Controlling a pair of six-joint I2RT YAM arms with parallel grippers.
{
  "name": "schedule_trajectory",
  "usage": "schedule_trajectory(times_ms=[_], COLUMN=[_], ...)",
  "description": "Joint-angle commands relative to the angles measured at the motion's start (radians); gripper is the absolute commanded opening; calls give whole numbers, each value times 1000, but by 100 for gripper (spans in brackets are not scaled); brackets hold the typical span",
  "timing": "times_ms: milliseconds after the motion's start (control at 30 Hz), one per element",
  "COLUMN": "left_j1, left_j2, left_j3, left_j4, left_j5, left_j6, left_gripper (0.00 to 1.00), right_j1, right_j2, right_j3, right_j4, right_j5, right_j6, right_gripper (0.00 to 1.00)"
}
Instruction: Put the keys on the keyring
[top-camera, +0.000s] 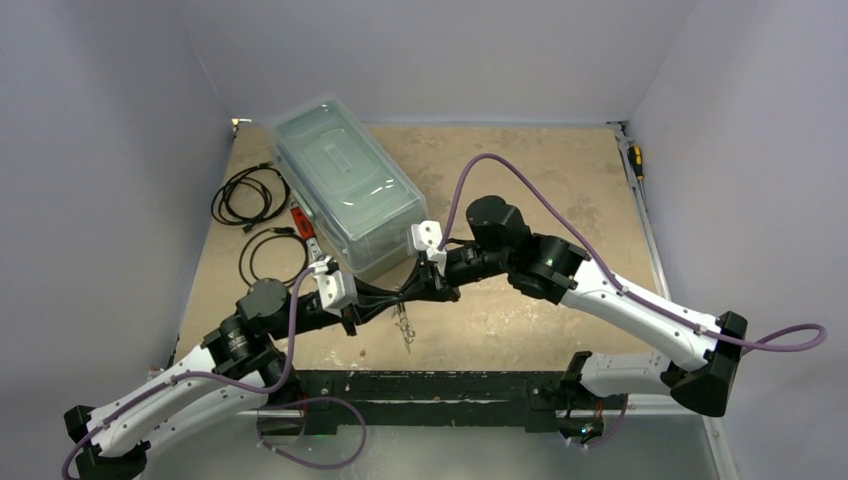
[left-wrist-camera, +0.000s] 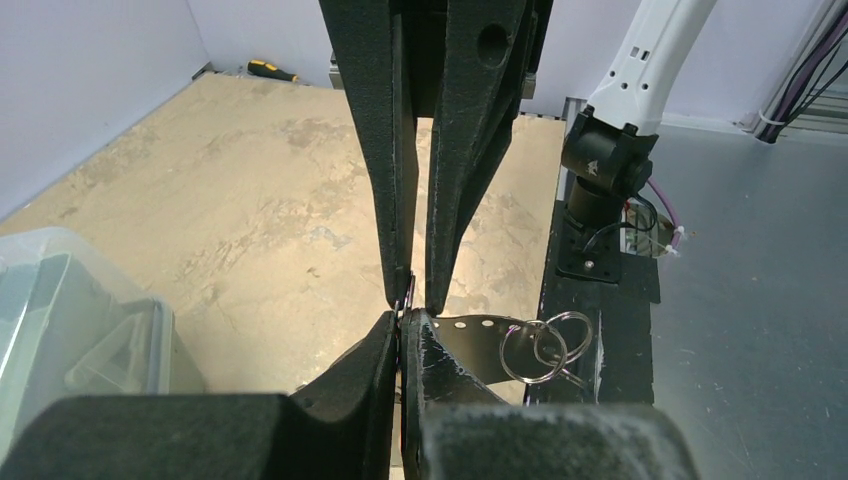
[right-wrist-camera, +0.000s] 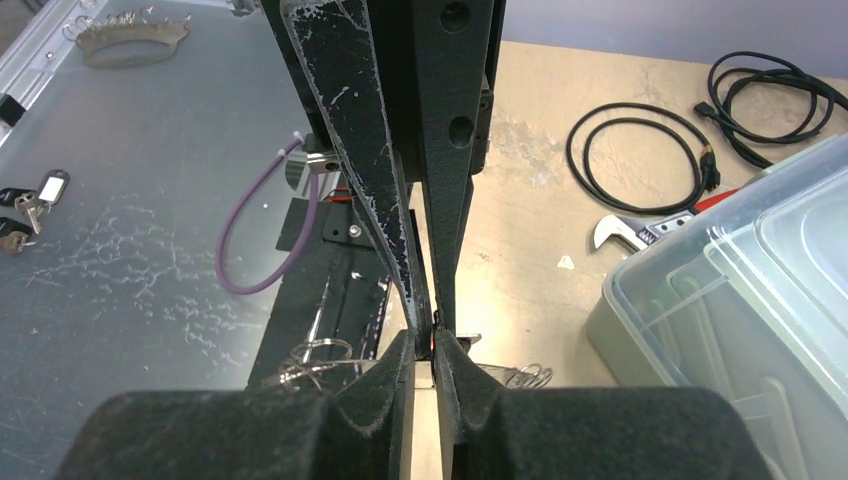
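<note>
Both grippers, left gripper (left-wrist-camera: 405, 335) and right gripper (right-wrist-camera: 432, 318), clamped tip-to-tip on keyring (left-wrist-camera: 545, 345); threading judged underway, no keys seen attached.

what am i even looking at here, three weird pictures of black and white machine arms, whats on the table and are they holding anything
These are two robot arms bolted at the near edge of a table, each ending in a two-finger gripper. The overhead picture looks down from above and behind them. The other two come from cameras on each wrist, so the big black shapes there are that arm's own fingers close up.

The left gripper and right gripper meet tip to tip above the table, both pinching one small piece with metal rings hanging from it, apparently the keyring; no key is visible on it.

On the table lie a clear plastic box, coiled black cables and a red-handled wrench.
</note>
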Motion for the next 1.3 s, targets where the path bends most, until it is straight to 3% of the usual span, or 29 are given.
schedule_trajectory(times_ms=[0,233,467,667,700,900,933,1267], left_j1=[-4,-5,-4,-4,-3,-3,-3,-2], left_j2=[-13,-11,-13,-15,-16,-28,-32,-71], left_j3=[61,58,57,56,57,56,58,43], left_j4=[94,101,100,106,106,102,100,132], left_j5=[63,90,98,117,115,90,86,153], left_j6=[-1,-7,-5,-3,-1,2,3,9], left_gripper=[0,0,0,0,5,71,74,56], right_j1=[-2,-3,-2,-2,-2,-2,-2,-2], right_j2=[-9,19,1,-22,-27,-83,-96,-176], right_j3=[22,28,11,-33,-43,-128,-144,-265], right_j4=[-23,-32,-4,64,81,251,281,552], right_j5=[60,56,58,73,76,144,146,149], right_j6=[-22,-21,-22,-11,-5,52,62,179], right_gripper=[17,20,0,0,0,0,0,0])
